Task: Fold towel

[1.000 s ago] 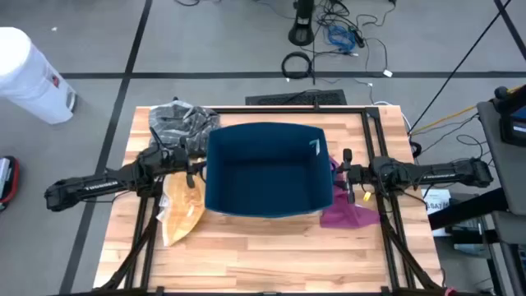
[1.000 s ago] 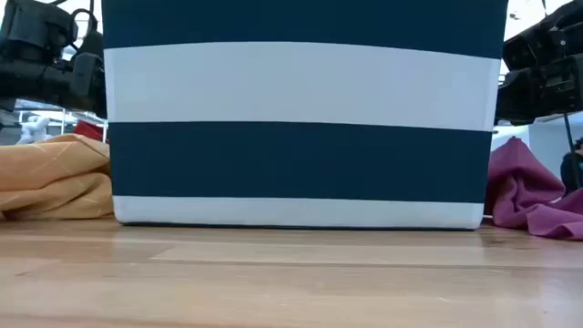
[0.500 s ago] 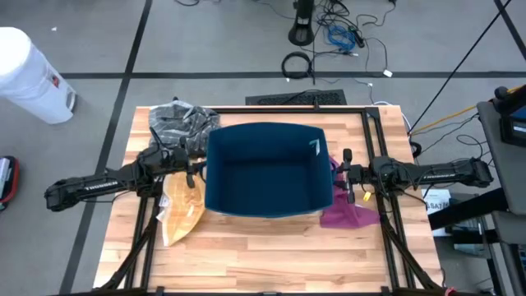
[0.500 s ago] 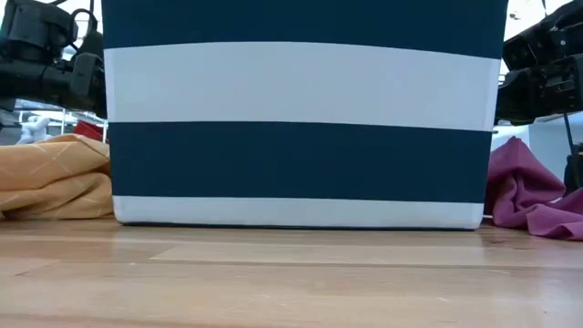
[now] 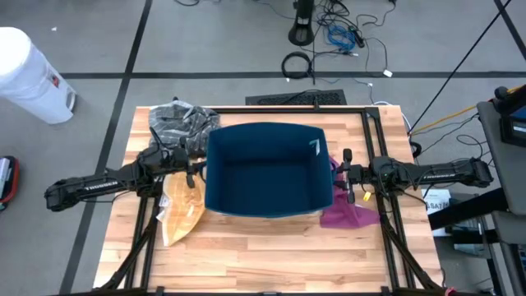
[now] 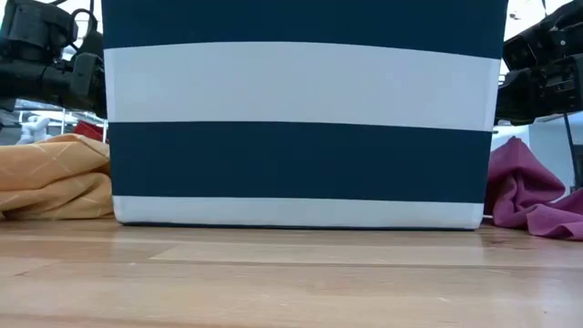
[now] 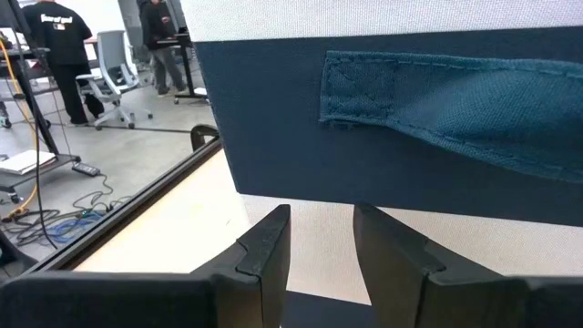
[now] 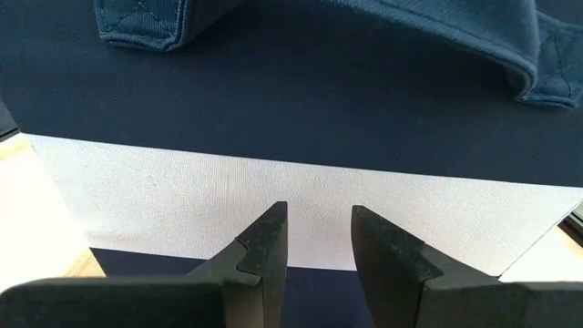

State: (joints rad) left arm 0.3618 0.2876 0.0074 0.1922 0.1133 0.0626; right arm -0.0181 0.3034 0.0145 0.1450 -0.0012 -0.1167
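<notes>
- At the centre of your wooden table (image 5: 263, 255) stands a big fabric bin (image 5: 267, 168), boxy, navy with white bands, a stitched webbing handle on each side wall.
- On its left you have the orange towel (image 5: 182, 215), a soft crumpled heap with thin stripes, lying under and just beside your left gripper (image 5: 196, 168).
- On its right lies the magenta towel (image 5: 352, 212), loosely bunched, under and just beside your right gripper (image 5: 343, 173).
- At the far left corner sits a grey patterned cloth (image 5: 179, 122), rumpled, well apart from the right gripper.
- Your left gripper faces the bin's left wall, fingers (image 7: 264, 260) parted with nothing between them.
- Your right gripper faces the opposite wall, fingers (image 8: 264, 246) likewise parted and holding nothing.
</notes>
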